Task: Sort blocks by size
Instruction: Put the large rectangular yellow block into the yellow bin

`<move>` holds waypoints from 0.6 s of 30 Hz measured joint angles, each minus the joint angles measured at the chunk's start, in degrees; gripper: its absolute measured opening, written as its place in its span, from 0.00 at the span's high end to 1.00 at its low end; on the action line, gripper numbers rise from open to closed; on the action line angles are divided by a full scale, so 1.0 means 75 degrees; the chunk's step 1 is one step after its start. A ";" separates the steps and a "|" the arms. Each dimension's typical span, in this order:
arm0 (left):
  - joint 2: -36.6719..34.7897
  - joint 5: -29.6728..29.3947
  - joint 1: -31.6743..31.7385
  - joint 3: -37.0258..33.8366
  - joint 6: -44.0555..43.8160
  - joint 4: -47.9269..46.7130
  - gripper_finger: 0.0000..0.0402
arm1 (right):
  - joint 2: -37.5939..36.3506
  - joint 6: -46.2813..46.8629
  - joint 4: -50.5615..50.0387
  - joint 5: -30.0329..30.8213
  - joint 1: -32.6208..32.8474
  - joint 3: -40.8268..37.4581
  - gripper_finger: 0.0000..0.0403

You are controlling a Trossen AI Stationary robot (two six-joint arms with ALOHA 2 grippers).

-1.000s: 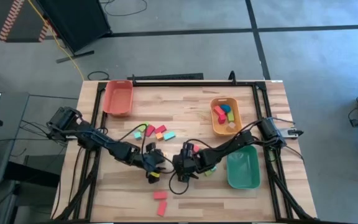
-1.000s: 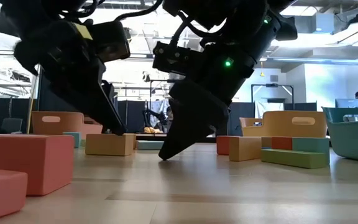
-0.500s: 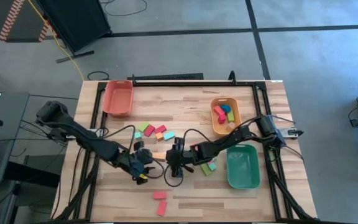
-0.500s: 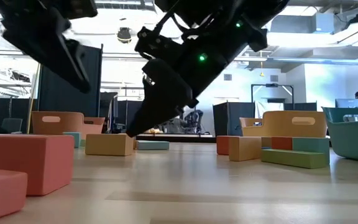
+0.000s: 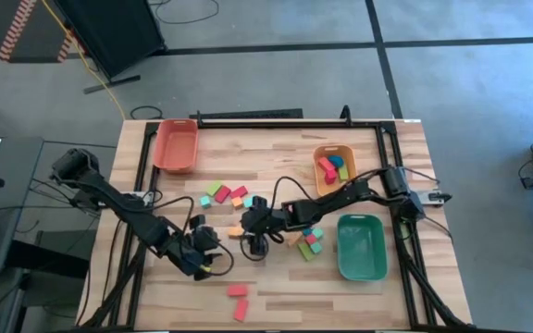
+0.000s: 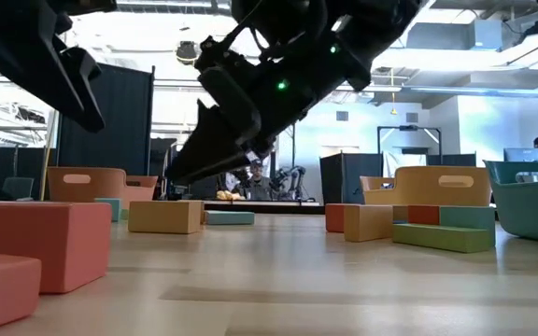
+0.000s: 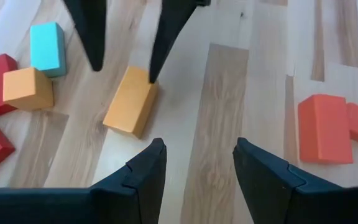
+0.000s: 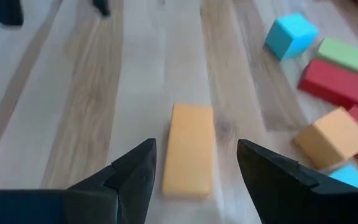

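Observation:
An orange bar block [image 5: 236, 230] lies flat on the wooden table near its middle. My right gripper [image 5: 247, 224] hovers at the block's right end, open; in the right wrist view the block [image 8: 190, 149] lies ahead between the two spread fingers [image 8: 135, 168], apart from them. My left gripper [image 5: 203, 260] is raised off the table to the block's near left. It is open with nothing between its fingers [image 7: 148, 171]. Its wrist view shows the same block [image 7: 131, 101] and my right gripper's fingertips [image 7: 156, 59] beyond it. Other blocks lie in loose groups [image 5: 226, 194] [image 5: 309, 242].
A red-orange tray [image 5: 176, 145] stands at the far left. At the far right an orange tray [image 5: 323, 185] holds blocks, and a green tray [image 5: 361, 246] sits at the near right. Two red blocks [image 5: 239, 301] lie by the near edge. Cables trail between the arms.
My left gripper has drawn back from the orange block, rising and going toward the table's left edge. My right gripper has moved toward the left and far edges, up to the orange block, and has tipped flatter. The block has stayed where it lay.

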 joint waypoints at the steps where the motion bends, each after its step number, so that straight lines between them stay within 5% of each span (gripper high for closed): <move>1: 0.0003 0.0000 0.0000 0.0000 -0.0005 -0.0010 0.56 | 0.0066 -0.0009 0.0146 0.0001 -0.0002 0.0007 0.34; 18: 0.0006 -0.0146 -0.0172 0.0000 -0.0157 -0.0039 0.56 | 0.1006 0.0292 0.0497 -0.0159 -0.0173 0.0232 0.36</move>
